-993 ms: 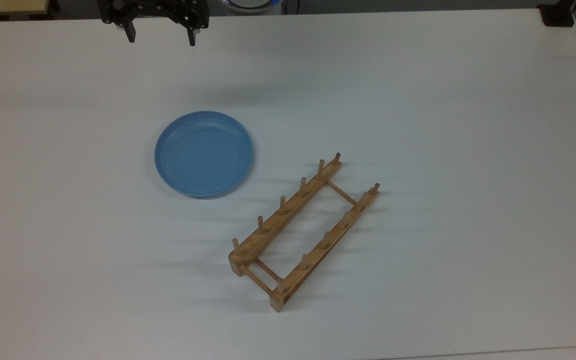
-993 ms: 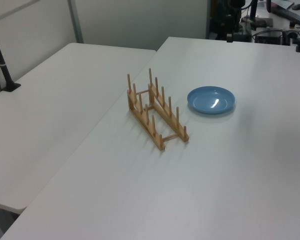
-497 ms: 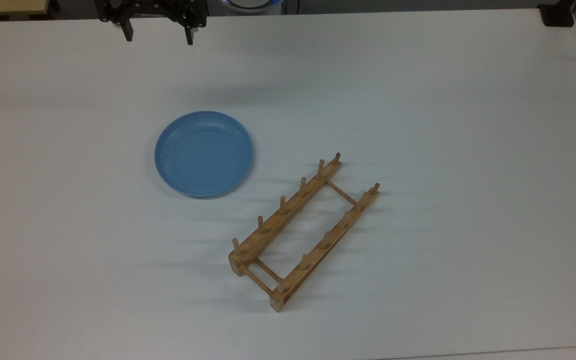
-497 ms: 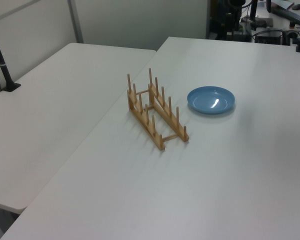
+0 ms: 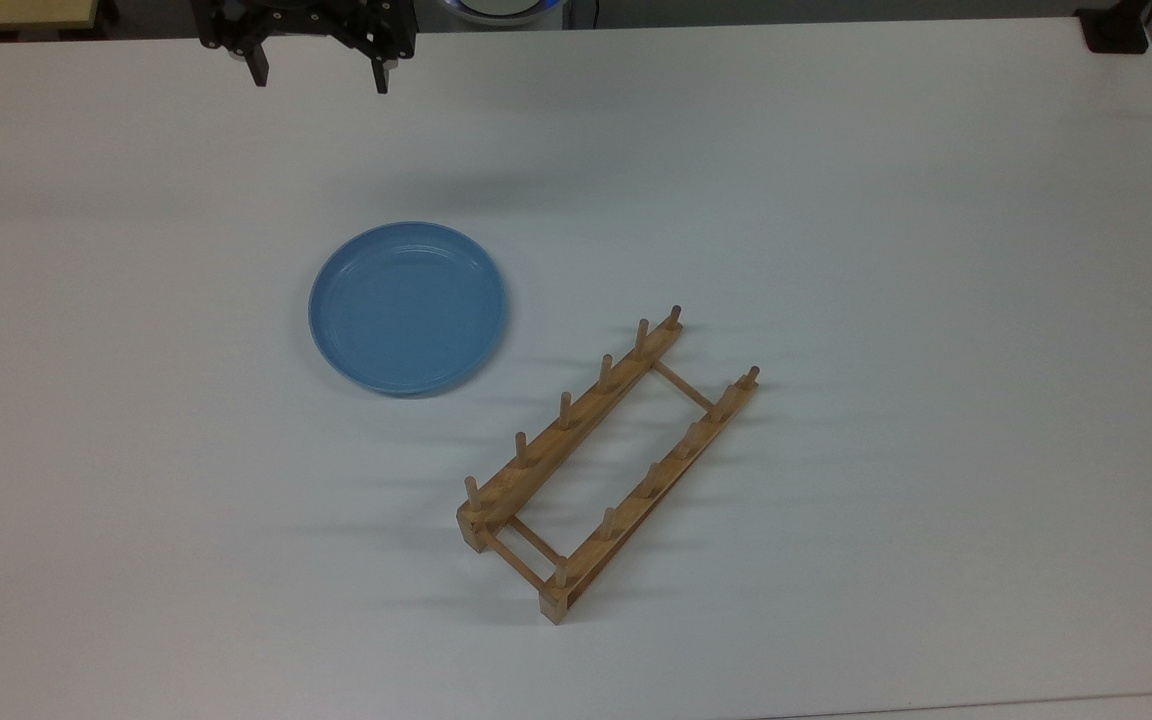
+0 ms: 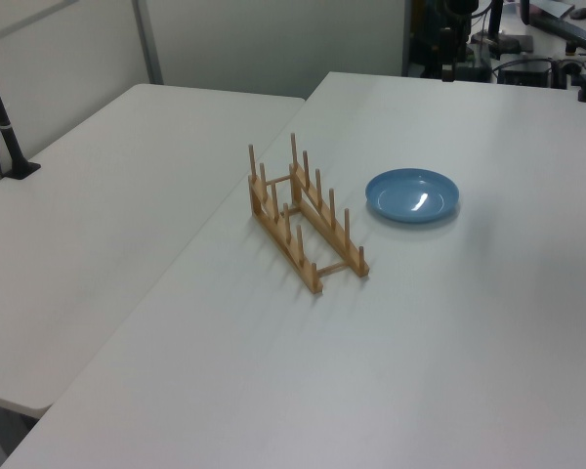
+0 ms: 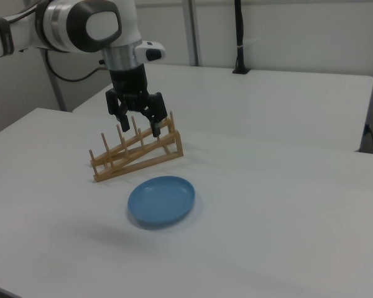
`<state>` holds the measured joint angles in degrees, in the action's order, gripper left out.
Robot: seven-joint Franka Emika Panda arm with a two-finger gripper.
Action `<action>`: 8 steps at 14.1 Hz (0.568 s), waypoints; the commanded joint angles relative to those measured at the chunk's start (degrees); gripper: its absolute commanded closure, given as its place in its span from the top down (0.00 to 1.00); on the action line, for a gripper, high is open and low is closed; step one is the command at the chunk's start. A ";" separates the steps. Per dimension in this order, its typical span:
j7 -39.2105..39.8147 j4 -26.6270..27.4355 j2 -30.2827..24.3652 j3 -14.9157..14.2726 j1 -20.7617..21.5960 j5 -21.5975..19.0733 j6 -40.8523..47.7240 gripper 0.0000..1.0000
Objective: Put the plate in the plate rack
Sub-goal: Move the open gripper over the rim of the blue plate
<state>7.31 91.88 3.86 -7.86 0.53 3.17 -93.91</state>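
In the top view, the plate lies flat on the white counter, near the plate rack but apart from it, toward the top view's left. The tool hangs at the top edge, fingers spread and empty. In the right view, the tool hovers above the counter, well above the plate.

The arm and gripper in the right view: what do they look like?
The arm is glossy white with rounded joint housings and dark grey bands and end caps. A dark cable hangs behind it. The gripper is black, with two short fingers below a blocky body.
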 commanded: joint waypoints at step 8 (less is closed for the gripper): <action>4.54 0.32 11.07 -0.14 -3.60 -0.97 -12.25 1.00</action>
<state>7.97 92.08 11.23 -7.95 -2.02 3.17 -101.50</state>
